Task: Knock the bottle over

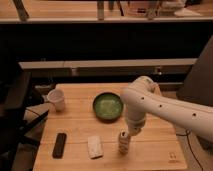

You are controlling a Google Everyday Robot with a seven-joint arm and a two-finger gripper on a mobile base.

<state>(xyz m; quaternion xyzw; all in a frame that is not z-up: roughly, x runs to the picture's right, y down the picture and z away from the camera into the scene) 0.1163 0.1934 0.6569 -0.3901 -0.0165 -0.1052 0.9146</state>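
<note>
The bottle (123,143) is small and whitish-grey with a mottled label. It stands near the front edge of the wooden table (75,125), right of centre, roughly upright. My white arm reaches in from the right and bends down over it. The gripper (128,133) sits right at the bottle's top, touching or nearly touching it. The arm's wrist does not hide the bottle's top.
A green bowl (107,106) sits just behind the bottle. A white paper cup (57,99) stands at the back left. A flat white packet (94,147) lies left of the bottle, and a black remote-like object (60,145) lies near the front left corner.
</note>
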